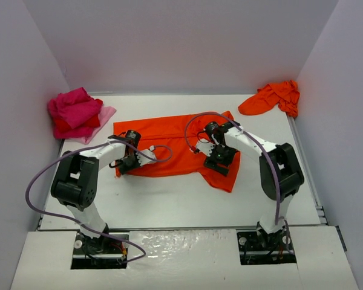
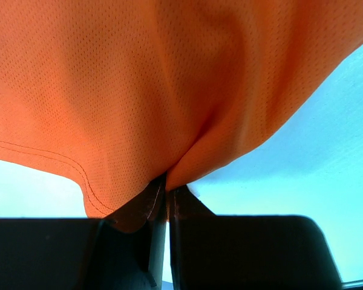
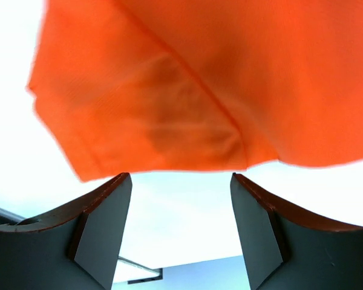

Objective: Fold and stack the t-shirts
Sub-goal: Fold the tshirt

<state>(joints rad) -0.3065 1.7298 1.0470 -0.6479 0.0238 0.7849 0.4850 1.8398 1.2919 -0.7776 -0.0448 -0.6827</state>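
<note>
A bright orange-red t-shirt [image 1: 169,142] lies spread across the middle of the table, folded lengthwise, with a sleeve trailing toward the front right. My left gripper [image 1: 128,162] sits at the shirt's left front corner. In the left wrist view its jaws [image 2: 167,184] are shut on a pinched fold of the orange mesh cloth [image 2: 169,78]. My right gripper [image 1: 221,158] rests over the shirt's right sleeve. In the right wrist view it [image 3: 181,181] stands open with nothing between its fingers, and the sleeve's hem [image 3: 157,121] lies just beyond the tips.
A pile of magenta, red and pale pink t-shirts [image 1: 75,112] sits at the back left corner. Another orange-red t-shirt [image 1: 275,98] lies crumpled at the back right. White walls enclose the table [image 1: 169,199] on three sides.
</note>
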